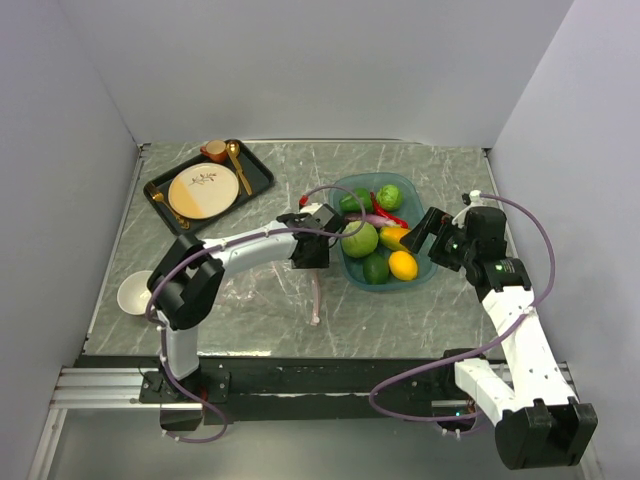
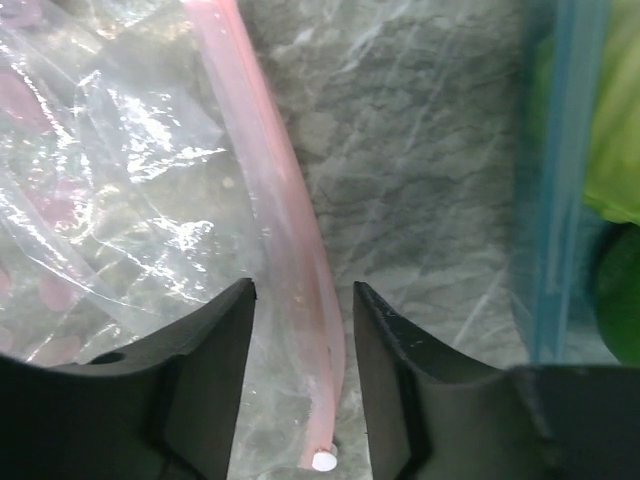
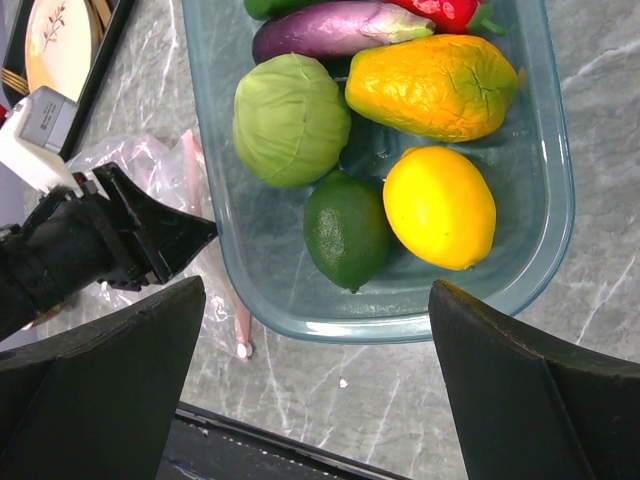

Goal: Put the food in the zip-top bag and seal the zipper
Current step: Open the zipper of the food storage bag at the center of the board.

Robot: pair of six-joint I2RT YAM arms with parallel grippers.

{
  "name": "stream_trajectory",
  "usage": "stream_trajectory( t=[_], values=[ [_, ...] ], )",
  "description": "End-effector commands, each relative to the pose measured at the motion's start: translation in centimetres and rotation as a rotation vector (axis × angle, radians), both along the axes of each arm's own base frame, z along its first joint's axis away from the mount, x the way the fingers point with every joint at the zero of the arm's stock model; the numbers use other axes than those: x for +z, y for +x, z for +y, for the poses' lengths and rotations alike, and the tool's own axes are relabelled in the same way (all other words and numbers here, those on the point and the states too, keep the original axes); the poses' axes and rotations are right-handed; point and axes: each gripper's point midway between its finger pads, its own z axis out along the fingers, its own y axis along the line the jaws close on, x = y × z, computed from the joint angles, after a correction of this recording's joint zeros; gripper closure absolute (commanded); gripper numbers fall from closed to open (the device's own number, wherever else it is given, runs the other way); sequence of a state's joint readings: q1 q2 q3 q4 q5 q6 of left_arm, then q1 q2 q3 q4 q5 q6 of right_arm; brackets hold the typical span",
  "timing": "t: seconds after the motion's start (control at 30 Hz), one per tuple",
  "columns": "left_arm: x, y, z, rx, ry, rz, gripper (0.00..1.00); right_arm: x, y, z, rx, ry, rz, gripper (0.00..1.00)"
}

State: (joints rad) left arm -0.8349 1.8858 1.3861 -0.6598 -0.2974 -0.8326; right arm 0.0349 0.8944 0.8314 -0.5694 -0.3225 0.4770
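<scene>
The clear zip-top bag [image 2: 120, 190] lies flat on the marble table, left of the teal tub [image 1: 425, 272]. Its pink zipper [image 2: 290, 250] runs between the fingers of my left gripper [image 2: 304, 300], which is open, its fingers astride the strip. The bag also shows in the top view [image 1: 262, 282]. The food lies in the tub: pale green cabbage [image 3: 290, 118], dark lime [image 3: 346, 228], yellow lemon [image 3: 440, 206], orange mango [image 3: 433, 86], purple eggplant [image 3: 335, 27], red chili [image 3: 450, 10]. My right gripper [image 3: 315, 380] is open and empty above the tub's right edge.
A dark tray [image 1: 255, 187] with a plate [image 1: 203, 190], cup and gold cutlery stands at the back left. A white bowl [image 1: 135, 293] sits at the left edge. Grey walls close the table on three sides.
</scene>
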Motion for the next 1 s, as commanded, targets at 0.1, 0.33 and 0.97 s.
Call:
stream_trajectory(
  t=[0.1, 0.33, 0.97],
  values=[
    [0.3, 0.5, 0.0, 0.02, 0.013, -0.018, 0.68, 0.6, 0.5, 0.0, 0.007, -0.012, -0.032, 0.0],
    [1.0, 0.1, 0.2, 0.022, -0.011, -0.03, 0.95, 0.5, 0.7, 0.4, 0.02, 0.002, -0.024, 0.0],
    [11.1, -1.3, 1.7, 0.088, -0.267, -0.22, 0.99, 3.1, 1.3, 7.7, 0.262, 0.011, -0.048, 0.0]
  ],
)
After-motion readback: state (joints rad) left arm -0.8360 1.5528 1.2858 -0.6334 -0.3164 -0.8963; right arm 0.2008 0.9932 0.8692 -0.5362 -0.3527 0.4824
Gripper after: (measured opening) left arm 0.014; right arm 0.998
